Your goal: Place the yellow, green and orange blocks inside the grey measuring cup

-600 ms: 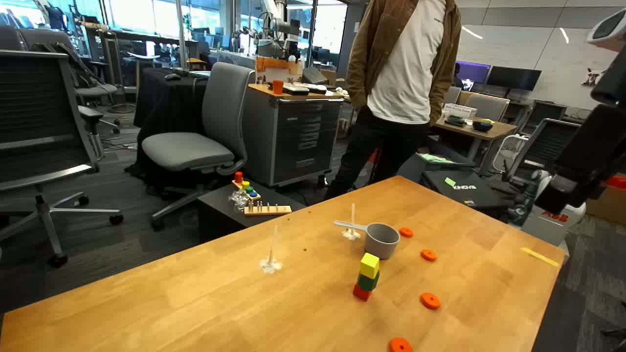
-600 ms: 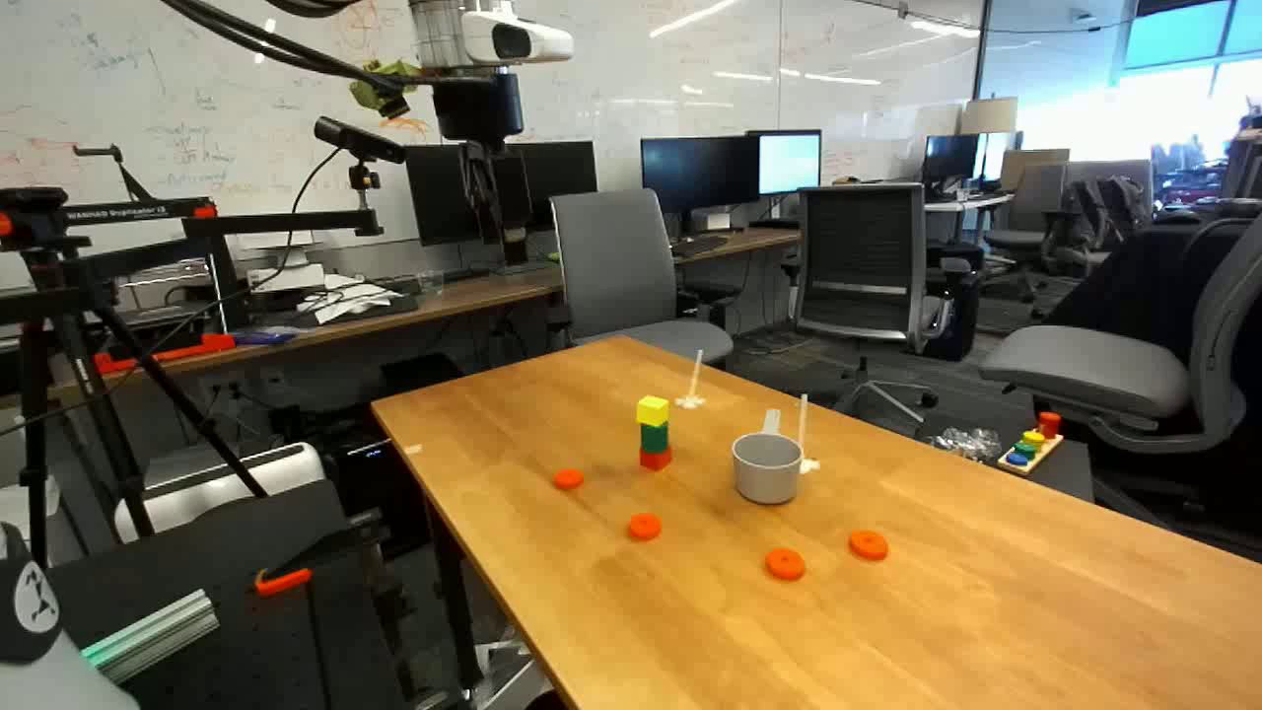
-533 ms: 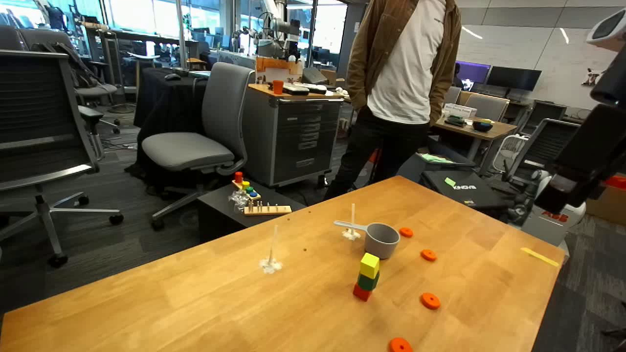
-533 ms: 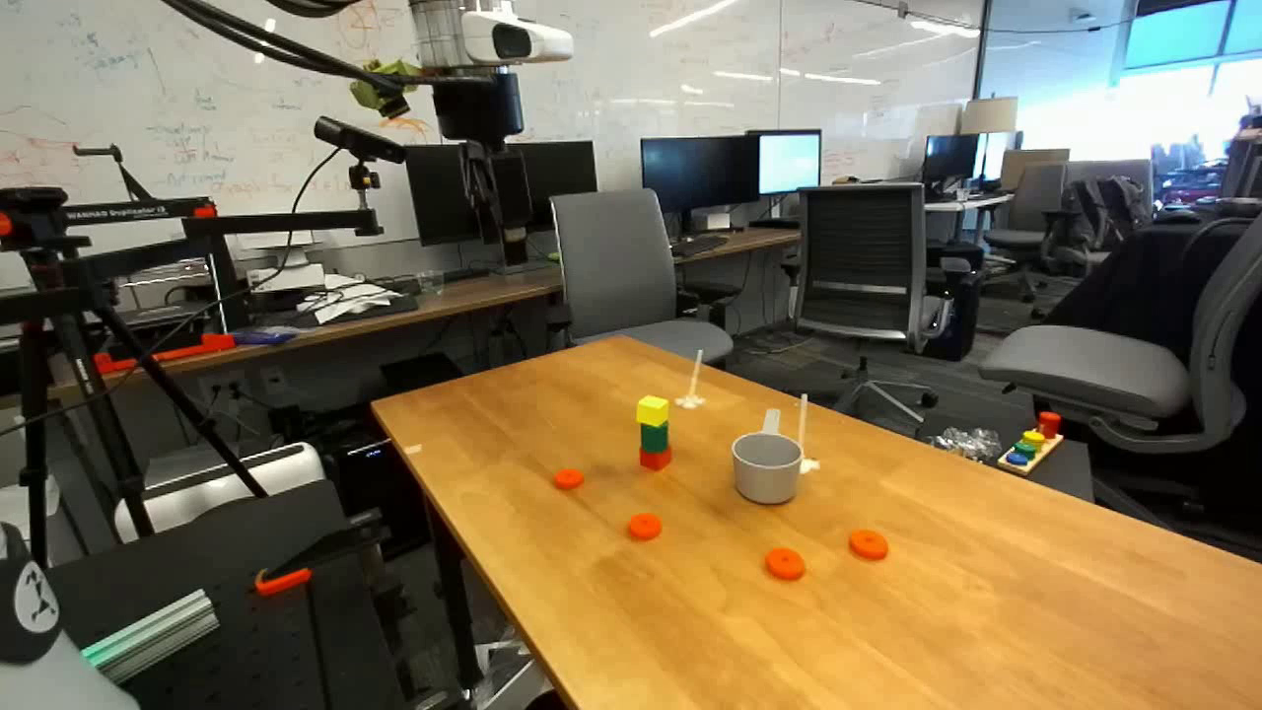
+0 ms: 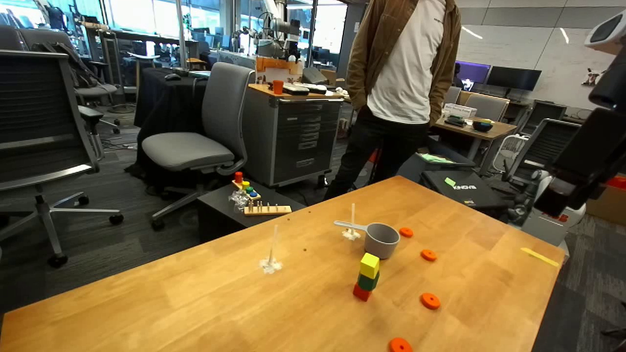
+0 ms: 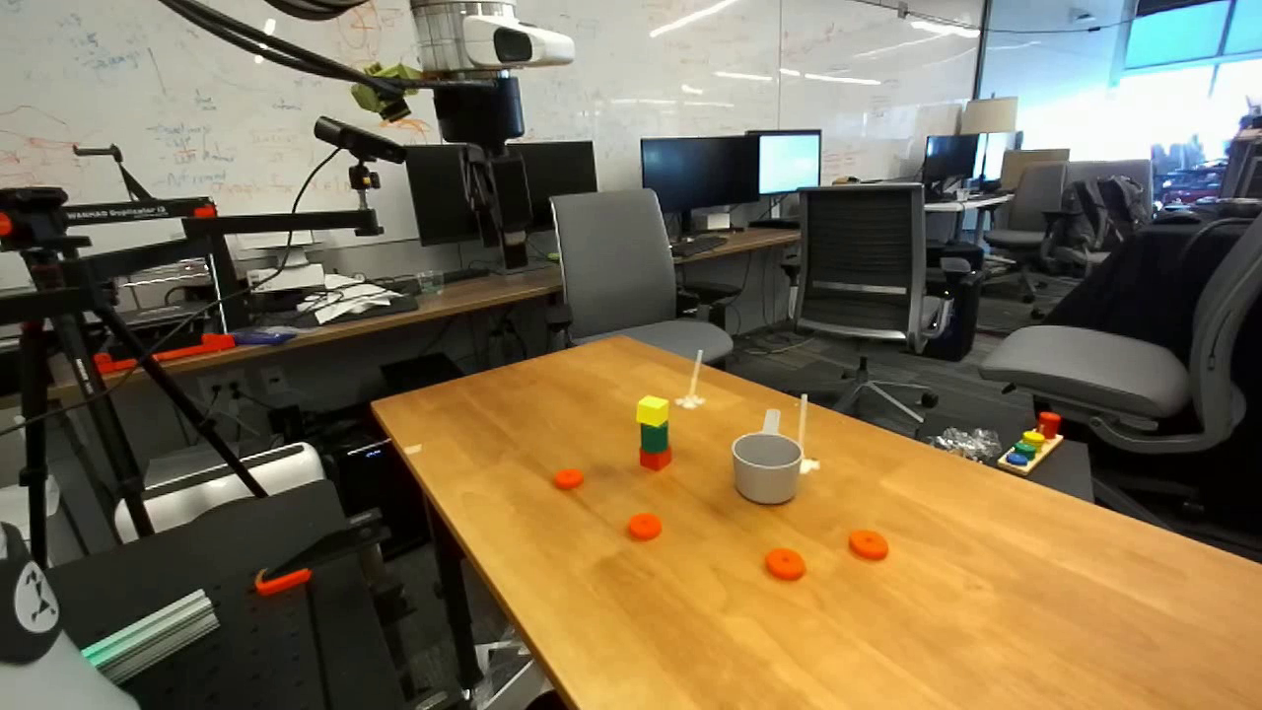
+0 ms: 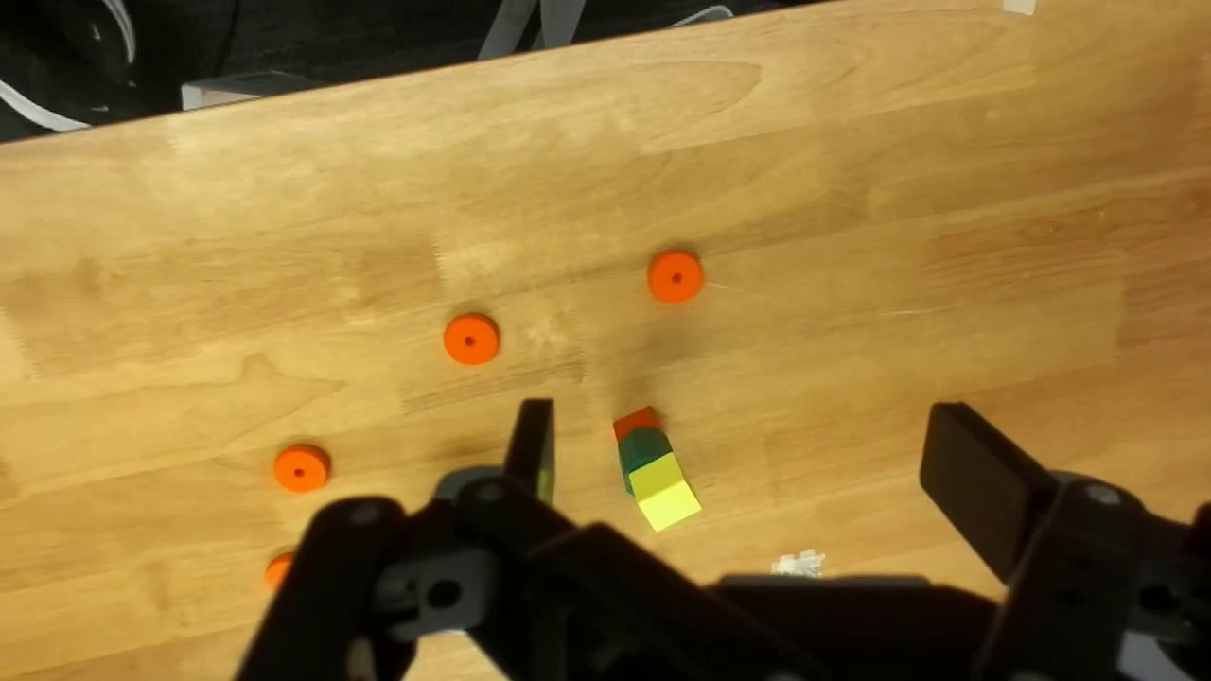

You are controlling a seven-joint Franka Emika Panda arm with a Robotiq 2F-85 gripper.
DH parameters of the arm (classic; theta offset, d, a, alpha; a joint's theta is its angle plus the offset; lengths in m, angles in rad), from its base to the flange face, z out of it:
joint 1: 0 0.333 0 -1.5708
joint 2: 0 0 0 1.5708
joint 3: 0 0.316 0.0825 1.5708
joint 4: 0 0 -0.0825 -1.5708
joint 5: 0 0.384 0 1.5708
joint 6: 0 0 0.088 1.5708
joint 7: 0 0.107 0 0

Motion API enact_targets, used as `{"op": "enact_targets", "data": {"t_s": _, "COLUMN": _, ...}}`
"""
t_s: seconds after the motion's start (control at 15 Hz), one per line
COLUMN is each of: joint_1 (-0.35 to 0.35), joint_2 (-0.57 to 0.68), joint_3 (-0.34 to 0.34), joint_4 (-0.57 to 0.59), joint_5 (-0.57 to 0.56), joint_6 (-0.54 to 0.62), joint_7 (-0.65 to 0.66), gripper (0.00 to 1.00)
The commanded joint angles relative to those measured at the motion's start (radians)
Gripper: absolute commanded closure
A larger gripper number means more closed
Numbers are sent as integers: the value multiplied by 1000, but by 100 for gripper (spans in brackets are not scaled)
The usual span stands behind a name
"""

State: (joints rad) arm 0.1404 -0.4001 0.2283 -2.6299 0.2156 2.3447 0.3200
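In an exterior view we see the yellow block point(image 6: 653, 411) on top of the green block point(image 6: 655, 438), which sits on the orange-red block point(image 6: 656, 459), and that lowest one stands on the wooden table point(image 6: 887, 621). To their right, and a little nearer, the grey measuring cup point(image 6: 767, 483) stands upright, near the blocks but apart from them, its handle point(image 6: 771, 422) pointing to the far side. Just right of the handle we make out a thin pale stick point(image 6: 803, 426) rising from the table; whether the two touch, we cannot tell. Another stick point(image 6: 696, 374) stands farther off, beyond the blocks. Four orange discs point(image 6: 785, 564) lie flat along the near side, spread from left of the blocks to right of the cup. In the wrist view we look down past the gripper point(image 7: 747, 465): its jaws stand wide apart, and the blocks show in the gap, well below. In both exterior views it hangs high, well apart from blocks and cup. We also see, in an exterior view, a person point(image 5: 403, 88) standing beyond the table, a strip of yellow tape point(image 5: 539, 257) near the table's right edge, and, past the far left edge, a low black stand point(image 5: 215, 220) holding a peg board point(image 5: 274, 210).
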Motion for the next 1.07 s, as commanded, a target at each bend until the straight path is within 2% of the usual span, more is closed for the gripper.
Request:
{"op": "enact_targets", "data": {"t_s": 0.0, "joint_1": 8, "joint_2": 1, "joint_3": -8, "joint_4": 1, "joint_5": -5, "joint_6": -2, "joint_7": 3, "gripper": 0}}
{"op": "enact_targets", "data": {"t_s": 0.27, "joint_1": -23, "joint_2": 56, "joint_3": -27, "joint_4": 78, "joint_5": -79, "joint_6": -57, "joint_7": -36, "gripper": 0}}
{"op": "enact_targets", "data": {"t_s": 0.67, "joint_1": -40, "joint_2": 196, "joint_3": -78, "joint_4": 317, "joint_5": -235, "joint_6": -359, "joint_7": -217, "gripper": 0}}
{"op": "enact_targets", "data": {"t_s": 0.8, "joint_1": -45, "joint_2": 254, "joint_3": -83, "joint_4": 389, "joint_5": -284, "joint_6": -394, "joint_7": -240, "gripper": 0}}
{"op": "enact_targets", "data": {"t_s": 1.0, "joint_1": -57, "joint_2": 362, "joint_3": -98, "joint_4": 493, "joint_5": -344, "joint_6": -378, "joint_7": -245, "gripper": 0}}
